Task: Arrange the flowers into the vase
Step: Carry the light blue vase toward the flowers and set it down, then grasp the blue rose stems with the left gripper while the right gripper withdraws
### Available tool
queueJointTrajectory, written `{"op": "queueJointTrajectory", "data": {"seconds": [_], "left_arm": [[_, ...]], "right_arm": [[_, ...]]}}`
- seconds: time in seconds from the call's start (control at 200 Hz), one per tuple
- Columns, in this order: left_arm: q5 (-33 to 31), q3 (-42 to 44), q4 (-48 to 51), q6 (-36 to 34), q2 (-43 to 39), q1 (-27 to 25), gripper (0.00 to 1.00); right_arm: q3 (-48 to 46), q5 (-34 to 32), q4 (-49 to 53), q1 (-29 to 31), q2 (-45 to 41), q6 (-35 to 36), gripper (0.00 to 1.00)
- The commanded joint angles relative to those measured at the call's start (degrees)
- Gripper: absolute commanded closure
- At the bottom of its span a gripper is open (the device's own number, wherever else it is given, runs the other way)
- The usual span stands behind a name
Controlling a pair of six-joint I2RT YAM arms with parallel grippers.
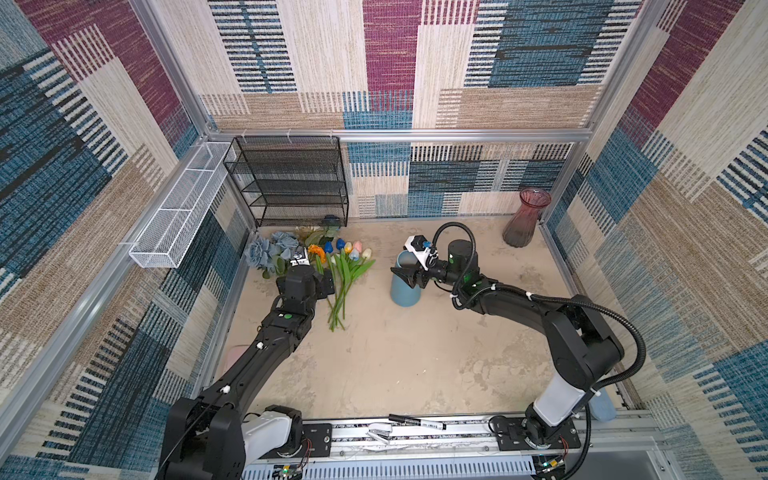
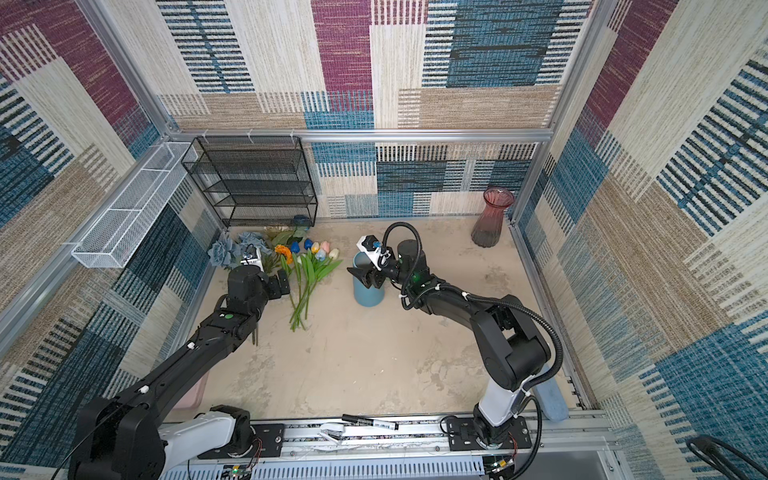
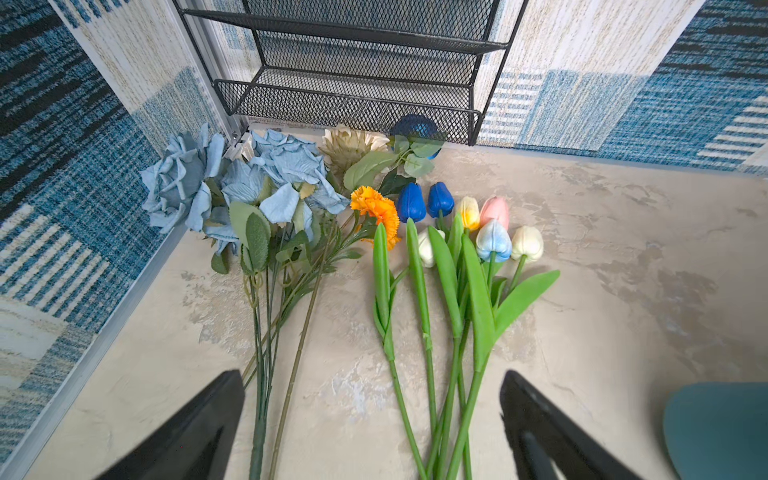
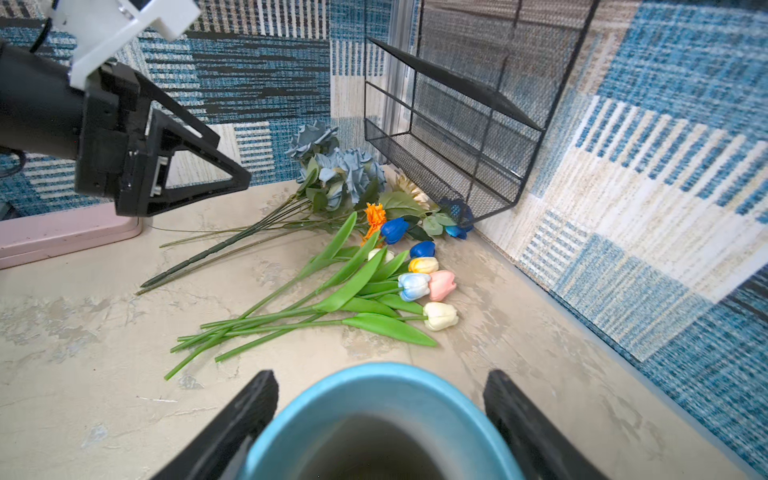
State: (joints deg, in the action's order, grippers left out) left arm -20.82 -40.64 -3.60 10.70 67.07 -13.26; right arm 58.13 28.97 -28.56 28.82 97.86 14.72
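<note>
Nearest the camera, on the front metal rail, lay a black-and-white marker pen (image 1: 417,421) just beside a white stapler (image 1: 379,431).

Mottled beige surface (image 1: 395,353): the artificial green-stemmed flowers (image 1: 316,257) lay flat in its far left corner, none in a vase. Heads pointed toward the black wire-mesh rack (image 1: 291,183), stems toward the arms.
- Dusty-blue roses (image 3: 249,178) lay closest to the left wall.
- Cream sunflower (image 3: 349,145) and bright blue rose (image 3: 415,126) lay at the rack's foot.
- Orange marigold (image 3: 376,210) lay between the roses and the tulips.
- Small blue, yellow, pink, white and pale-blue tulips (image 3: 457,232) formed a loose bunch with crossing stems.

Left claw (image 3: 371,380): fingers wide apart, holding nothing, poised over the stem ends. Both stem bundles showed between the fingers in the left wrist view.

Right claw (image 4: 380,378): fingers pressed against opposite sides of the pale blue cylindrical vase (image 1: 405,297), near its rim. The vase stood upright mid-surface, well apart from the flowers. What showed of its mouth in the right wrist view held no stem.

Maroon ribbed glass vase (image 1: 525,218): upright in the far right corner.
</note>
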Motion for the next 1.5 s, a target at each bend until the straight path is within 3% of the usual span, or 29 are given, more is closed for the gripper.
{"op": "queueJointTrajectory", "data": {"seconds": [0.0, 0.07, 0.155, 0.351, 0.391, 0.521, 0.691, 0.782, 0.867, 0.957, 1.027, 1.092, 1.177, 1.338, 1.498], "left_arm": [[-0.99, 0.08, -0.63, -0.94, -0.1, -0.02, 0.01], [-1.19, -0.62, 0.36, -0.79, 0.18, 0.12, 0.01], [-1.58, -1.66, 1.67, -0.68, 0.48, 0.16, 0.01], [-1.94, -3.31, 3.86, -0.68, -0.09, 0.25, 0.01], [-1.94, -3.82, 4.56, -0.59, -0.19, 0.25, 0.01], [-2.11, -4.86, 5.81, -0.6, -0.7, 0.34, 0.01], [-2.79, -6.98, 9.82, -0.25, -1.68, 0.97, 0.01], [-2.37, -8.58, 13.91, -0.01, -1.53, 2.73, 0.01], [-1.29, -9.67, 17.88, 1.36, -0.22, 6.1, 0.01], [-0.01, -11.4, 21.6, 1.95, 3.26, 8.81, 0.04], [-0.09, -12.51, 22.92, 2.03, 6.3, 9.97, 0.13], [0.22, -13.59, 24.26, 2.22, 9.04, 11.26, 0.21], [-0.11, -14.92, 26.34, 1.98, 11.71, 12.6, 0.32], [4.3, -15.08, 24.38, 0.49, 15.99, 16.24, 0.66], [7.51, -19.93, 27.59, -1.6, 22.12, 18.29, 0.69]], "right_arm": [[-0.74, 1.94, -2.9, -0.59, -0.75, -0.03, 0.66], [-0.94, 2.05, -2.64, -0.69, -0.79, -0.28, 0.59], [-1.33, 1.35, -2.97, -0.76, -0.97, -0.89, 0.32], [-1.45, -0.04, -3.79, -0.87, -2.37, -1.32, 0.1], [-1.35, -0.15, -3.7, -1.0, -2.66, -1.28, 0.0], [-1.18, -0.24, -3.11, -1.39, -4.13, -0.7, 0.0], [0.72, -6.12, 0.32, -1.57, -8.72, -1.28, 0.0], [-0.69, -13.72, -1.67, -1.62, -14.15, -4.21, 0.0], [-4.35, -25.75, -4.16, -1.98, -19.21, -14.23, 0.0], [-5.18, -16.4, 0.0, -3.18, -22.34, -13.32, 0.16], [-13.54, -10.32, -8.62, -2.86, -25.69, -14.23, 0.2], [-20.83, -10.78, -16.92, -2.56, -28.73, -16.82, 0.22], [-25.85, -8.27, -17.76, -2.41, -31.95, -17.35, 0.28], [-35.79, -10.14, -26.31, 0.62, -37.03, -15.6, 0.27], [-36.97, -6.48, -27.32, 2.02, -37.4, -14.23, 0.27]]}}
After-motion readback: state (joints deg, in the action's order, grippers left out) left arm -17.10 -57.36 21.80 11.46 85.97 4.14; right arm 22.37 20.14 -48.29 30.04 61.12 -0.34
